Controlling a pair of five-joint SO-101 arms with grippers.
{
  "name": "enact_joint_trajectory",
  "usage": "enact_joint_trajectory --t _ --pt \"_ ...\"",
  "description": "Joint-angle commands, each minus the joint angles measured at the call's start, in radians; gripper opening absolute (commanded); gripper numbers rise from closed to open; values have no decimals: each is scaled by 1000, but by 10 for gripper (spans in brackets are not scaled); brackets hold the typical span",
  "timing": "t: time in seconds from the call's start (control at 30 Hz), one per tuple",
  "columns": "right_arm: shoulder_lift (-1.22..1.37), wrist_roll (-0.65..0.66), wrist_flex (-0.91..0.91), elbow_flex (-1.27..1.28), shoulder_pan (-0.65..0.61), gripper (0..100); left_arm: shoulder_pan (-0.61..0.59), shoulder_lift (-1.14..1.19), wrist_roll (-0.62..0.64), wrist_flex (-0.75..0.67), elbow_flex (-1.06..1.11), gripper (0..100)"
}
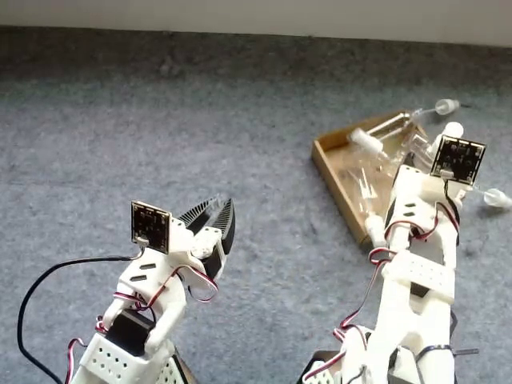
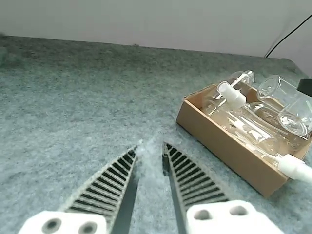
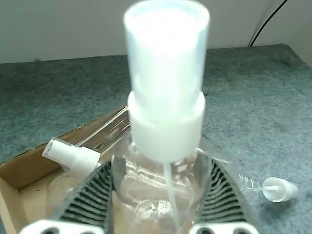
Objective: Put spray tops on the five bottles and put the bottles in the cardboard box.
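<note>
The bottle (image 3: 163,131), its white spray top already on, is pinched at the shoulder by the right gripper (image 3: 160,168), just above the cardboard box (image 3: 29,170). The step looks like setting it down: lower it into a free gap beside the clear bottles (image 2: 243,122) lying in the box, and let go only once it rests. The left gripper (image 2: 151,146), slightly parted and empty, hovers well apart from the box. A loose spray top (image 3: 279,189) lies just beside the box. The overlapping glass makes it hard to count the bottles inside.

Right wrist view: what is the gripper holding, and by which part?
The right gripper holds a clear bottle, spray top fitted, by its body just below the white collar. The left gripper holds nothing.
</note>
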Motion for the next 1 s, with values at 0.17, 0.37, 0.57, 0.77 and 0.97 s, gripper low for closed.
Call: enact_joint_trajectory --t 0.17,0.37,0.57,0.77,0.97 --pt "127 3 -107 -12 15 59 -1 -19 9 5 21 34" --pt "234 3 -168 -10 15 57 -1 -19 9 5 21 34" --pt "311 -40 -177 7 16 56 -1 -19 8 5 21 34" --pt "179 -87 -177 70 18 56 -1 -19 6 5 21 34" --pt "27 -86 -177 176 19 56 -1 -19 6 5 21 34"
